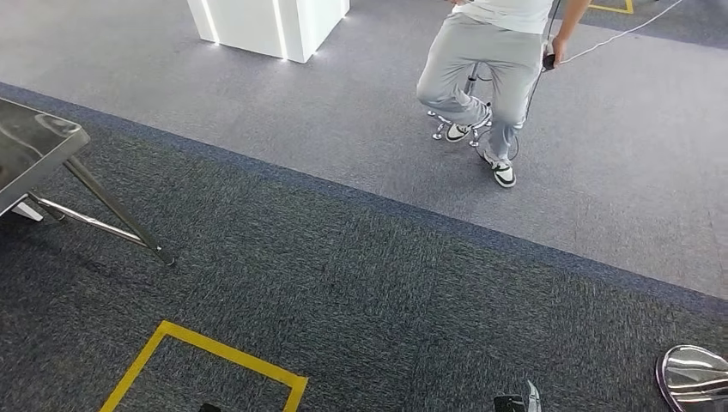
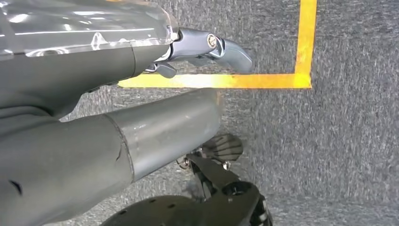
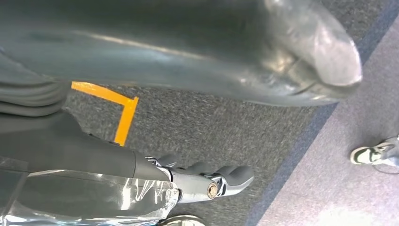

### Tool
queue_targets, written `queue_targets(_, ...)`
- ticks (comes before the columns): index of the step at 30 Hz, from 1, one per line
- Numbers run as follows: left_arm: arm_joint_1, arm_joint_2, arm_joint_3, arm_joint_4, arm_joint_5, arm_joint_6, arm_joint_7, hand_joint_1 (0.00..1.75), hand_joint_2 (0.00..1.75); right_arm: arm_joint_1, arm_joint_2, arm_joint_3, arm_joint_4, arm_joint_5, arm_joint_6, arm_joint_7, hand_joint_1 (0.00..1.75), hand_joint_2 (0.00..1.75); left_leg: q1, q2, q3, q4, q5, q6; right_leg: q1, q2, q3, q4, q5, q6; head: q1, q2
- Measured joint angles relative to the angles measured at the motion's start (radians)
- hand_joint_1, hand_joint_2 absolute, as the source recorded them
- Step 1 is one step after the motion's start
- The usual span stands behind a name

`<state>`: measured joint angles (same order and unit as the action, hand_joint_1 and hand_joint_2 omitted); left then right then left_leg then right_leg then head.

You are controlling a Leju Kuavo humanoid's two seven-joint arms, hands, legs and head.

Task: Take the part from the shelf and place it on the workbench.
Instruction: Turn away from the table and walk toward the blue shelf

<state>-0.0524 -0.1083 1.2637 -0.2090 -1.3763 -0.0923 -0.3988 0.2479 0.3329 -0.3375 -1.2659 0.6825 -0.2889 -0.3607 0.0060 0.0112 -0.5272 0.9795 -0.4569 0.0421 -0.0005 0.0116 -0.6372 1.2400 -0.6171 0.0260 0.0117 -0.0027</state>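
Carpet [image 1: 360,283]: dark grey cloth pile, rough, matt; paler grey band far side.
Floor tape [image 1: 215,352]: yellow, smooth, slight sheen.
Table [image 1: 34,142], near left: dark glossy top, polished metal legs.
Left hand [image 2: 211,49]: grey matt plastic fingers, metal pin, clear glossy film over cover.
Right hand [image 3: 207,181]: same finish.
Cabinet [image 1: 266,26]: white, smooth.

Person in grey trousers [image 1: 481,64] on wheeled stool [image 1: 459,124], far side, holding a cable [image 1: 618,36]. White cabinet [image 1: 270,24] nearby. Yellow floor tape [image 1: 206,352] on dark carpet.
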Motion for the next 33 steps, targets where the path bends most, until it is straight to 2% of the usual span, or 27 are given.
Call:
queue_targets(1, 0.0, 0.0, 0.0, 0.0, -0.001, 0.0, 0.0, 0.0, 0.0, 0.0, 0.0, 0.0, 0.001, 0.0, 0.0, 0.0, 0.0, 0.0, -0.001, 0.006, -0.001, 0.001, 0.0, 0.0, -0.004, -0.002, -0.021, 0.034, -0.003, 0.003, 0.0, 0.0)
queue_targets(2, 0.0, 0.0, 0.0, 0.0, -0.002, -0.001, 0.0, 0.0, 0.0, 0.0, 0.0, 0.0, 0.001, 0.0, 0.001, 0.0, 0.0, 0.0, -0.001, 0.012, -0.002, 0.003, -0.001, -0.001, -0.008, -0.004, -0.021, 0.03, 0.015, 0.006, 0.0, 0.0)
queue_targets(3, 0.0, 0.0, 0.0, 0.0, -0.003, -0.001, 0.0, 0.0, 0.0, 0.0, 0.0, 0.0, 0.002, 0.0, 0.001, 0.0, 0.0, 0.0, 0.0, 0.017, -0.001, 0.005, -0.002, -0.003, -0.011, -0.01, 0.002, -0.021, 0.051, 0.008, 0.0, 0.0)
queue_targets(4, -0.001, 0.0, 0.0, 0.0, -0.004, -0.002, 0.0, 0.0, 0.0, 0.0, 0.0, 0.001, 0.002, 0.0, 0.001, 0.0, 0.0, 0.0, -0.001, 0.022, 0.001, 0.007, -0.004, -0.006, -0.013, -0.022, 0.039, -0.098, 0.09, 0.007, 0.0, 0.0)
queue_targets(6, -0.001, 0.0, 0.0, 0.0, -0.005, -0.003, 0.0, 0.0, 0.0, -0.002, 0.0, 0.003, 0.002, 0.0, 0.001, 0.0, 0.0, 0.0, -0.003, 0.029, 0.002, 0.012, -0.009, -0.016, -0.009, -0.042, 0.096, -0.218, 0.137, 0.001, 0.0, 0.0)
queue_targets(7, -0.002, 0.0, 0.0, 0.0, -0.006, -0.003, 0.0, 0.0, 0.0, -0.003, 0.0, 0.004, 0.002, 0.0, 0.001, 0.001, 0.0, 0.0, -0.005, 0.033, 0.002, 0.014, -0.01, -0.021, -0.007, -0.046, 0.105, -0.241, 0.141, -0.004, -0.001, 0.0)
queue_targets(10, -0.003, 0.0, 0.0, 0.0, -0.006, -0.003, 0.0, 0.0, 0.0, -0.003, 0.0, 0.005, 0.001, 0.0, 0.001, 0.001, 0.0, 0.0, -0.002, 0.04, 0.002, 0.015, -0.012, -0.039, -0.004, -0.03, 0.1, -0.248, 0.146, -0.021, -0.001, 0.0)
queue_targets(11, -0.004, 0.0, 0.0, 0.0, -0.006, -0.004, 0.0, 0.0, 0.0, -0.003, 0.0, 0.005, 0.001, 0.0, 0.001, 0.001, 0.0, 0.0, 0.0, 0.035, -0.002, 0.026, -0.023, -0.045, -0.005, -0.026, 0.1, -0.251, 0.15, -0.028, -0.002, 0.0)
queue_targets(12, -0.004, 0.0, 0.0, 0.0, -0.006, -0.004, 0.0, 0.0, 0.0, -0.004, 0.0, 0.006, 0.001, 0.0, 0.001, 0.002, 0.0, 0.0, 0.001, 0.027, -0.015, 0.057, -0.045, -0.05, -0.006, -0.022, 0.101, -0.255, 0.154, -0.034, -0.004, 0.0)
queue_targets(13, -0.004, 0.0, 0.0, 0.0, -0.007, -0.006, 0.0, 0.0, 0.0, -0.004, 0.0, 0.007, 0.001, -0.001, 0.001, 0.002, 0.0, 0.0, 0.003, 0.015, -0.04, 0.112, -0.079, -0.053, -0.007, -0.019, 0.1, -0.257, 0.157, -0.039, -0.006, 0.0)
queue_targets(15, -0.003, 0.0, -0.001, 0.0, -0.008, -0.01, 0.002, 0.0, 0.0, -0.005, 0.0, 0.011, 0.001, -0.007, 0.002, 0.004, 0.0, 0.0, 0.004, 0.001, -0.106, 0.257, -0.146, -0.057, -0.004, -0.008, 0.096, -0.256, 0.158, -0.043, -0.008, 0.0)
queue_targets(16, -0.002, 0.0, -0.001, 0.0, -0.008, -0.012, 0.004, 0.0, 0.0, -0.005, 0.0, 0.013, 0.001, -0.012, 0.003, 0.006, 0.0, 0.0, 0.004, -0.001, -0.13, 0.306, -0.158, -0.057, -0.002, -0.002, 0.095, -0.255, 0.158, -0.044, -0.009, 0.0)
queue_targets(17, -0.001, 0.0, 0.0, 0.0, -0.008, -0.015, 0.005, 0.0, 0.0, -0.005, 0.0, 0.014, 0.001, -0.017, 0.003, 0.007, 0.0, 0.0, 0.004, -0.001, -0.135, 0.314, -0.148, -0.056, 0.0, 0.006, 0.095, -0.253, 0.158, -0.044, -0.009, 0.0)
queue_targets(18, -0.001, 0.0, 0.0, 0.0, -0.008, -0.017, 0.006, 0.0, 0.0, -0.005, 0.0, 0.016, 0.0, -0.021, 0.004, 0.008, 0.0, 0.0, 0.004, -0.003, -0.12, 0.279, -0.118, -0.054, 0.0, 0.014, 0.095, -0.25, 0.157, -0.043, -0.009, 0.0)
queue_targets(20, -0.001, 0.001, -0.001, 0.0, -0.008, -0.019, 0.007, 0.0, 0.0, -0.006, 0.0, 0.022, -0.002, -0.024, 0.004, 0.008, 0.0, 0.0, 0.004, -0.021, -0.056, 0.139, -0.046, -0.046, 0.001, 0.028, 0.096, -0.245, 0.155, -0.041, -0.009, 0.0)
queue_targets(21, -0.001, 0.002, -0.001, 0.0, -0.009, -0.019, 0.007, 0.0, 0.0, -0.006, 0.0, 0.025, -0.004, -0.025, 0.004, 0.008, 0.0, 0.0, 0.003, -0.032, -0.03, 0.079, -0.025, -0.043, 0.002, 0.035, 0.094, -0.241, 0.153, -0.037, -0.009, 0.0)
queue_targets(22, -0.002, 0.002, -0.001, 0.0, -0.009, -0.019, 0.007, 0.0, 0.0, -0.007, -0.001, 0.027, -0.005, -0.027, 0.004, 0.008, 0.0, 0.0, 0.002, -0.041, -0.015, 0.043, -0.016, -0.04, 0.002, 0.04, 0.092, -0.239, 0.153, -0.033, -0.008, 0.0)
queue_targets(23, -0.002, 0.002, -0.001, 0.0, -0.01, -0.017, 0.007, 0.0, 0.0, -0.007, -0.001, 0.028, -0.006, -0.03, 0.004, 0.008, 0.0, 0.0, 0.001, -0.044, -0.011, 0.03, -0.017, -0.037, 0.002, 0.045, 0.09, -0.238, 0.153, -0.028, -0.008, 0.0)
queue_targets(25, -0.003, 0.002, -0.001, 0.0, -0.013, -0.013, 0.007, 0.0, 0.0, -0.006, -0.002, 0.029, -0.008, -0.035, 0.003, 0.008, 0.0, 0.0, 0.001, -0.035, -0.009, 0.024, -0.012, -0.027, 0.0, 0.051, 0.087, -0.236, 0.153, -0.016, -0.008, 0.0)
queue_targets(26, -0.003, 0.001, -0.001, 0.0, -0.015, -0.011, 0.007, 0.0, 0.0, -0.006, -0.003, 0.029, -0.009, -0.037, 0.002, 0.008, 0.0, 0.0, 0.002, -0.029, -0.007, 0.02, -0.008, -0.021, 0.0, 0.047, 0.083, -0.227, 0.147, -0.011, -0.008, 0.0)
queue_targets(27, -0.004, 0.001, -0.001, 0.0, -0.016, -0.01, 0.007, 0.0, 0.0, -0.006, -0.003, 0.029, -0.009, -0.038, 0.001, 0.008, 0.0, 0.0, 0.004, -0.023, -0.006, 0.016, -0.004, -0.013, 0.0, 0.036, 0.071, -0.201, 0.128, -0.007, -0.006, 0.0)
queue_targets(28, -0.003, 0.0, -0.001, 0.0, -0.016, -0.01, 0.007, 0.0, 0.0, -0.006, -0.004, 0.029, -0.01, -0.039, 0.0, 0.008, 0.0, 0.0, 0.005, -0.016, -0.006, 0.013, -0.001, -0.007, 0.0, 0.023, 0.048, -0.152, 0.098, -0.004, -0.004, 0.0)
queue_targets(30, -0.001, 0.0, -0.001, 0.0, -0.016, -0.009, 0.008, 0.0, 0.0, -0.006, -0.004, 0.029, -0.009, -0.039, 0.0, 0.008, 0.0, 0.0, 0.002, -0.003, -0.009, 0.013, -0.001, -0.002, -0.004, 0.003, -0.018, -0.019, 0.03, 0.002, -0.001, 0.0)
queue_targets(31, 0.0, 0.001, -0.001, 0.0, -0.016, -0.008, 0.009, 0.0, 0.0, -0.006, -0.005, 0.029, -0.008, -0.04, 0.0, 0.008, 0.0, 0.0, 0.001, 0.004, -0.01, 0.013, -0.001, -0.002, -0.007, 0.0, -0.045, 0.034, 0.013, 0.005, -0.001, 0.0)
queue_targets(32, 0.001, 0.001, -0.001, 0.0, -0.016, -0.007, 0.01, 0.0, 0.0, -0.006, -0.005, 0.029, -0.007, -0.04, 0.0, 0.007, 0.0, 0.0, 0.0, 0.011, -0.01, 0.013, -0.002, -0.002, -0.01, -0.002, -0.056, 0.053, 0.016, 0.008, -0.001, 0.0)
queue_targets(33, 0.001, 0.001, -0.001, 0.0, -0.016, -0.006, 0.011, 0.0, 0.0, -0.006, -0.005, 0.029, -0.005, -0.041, -0.001, 0.006, 0.0, 0.0, 0.0, 0.016, -0.01, 0.014, -0.003, -0.004, -0.012, -0.006, -0.046, 0.032, 0.038, 0.009, -0.001, 0.0)
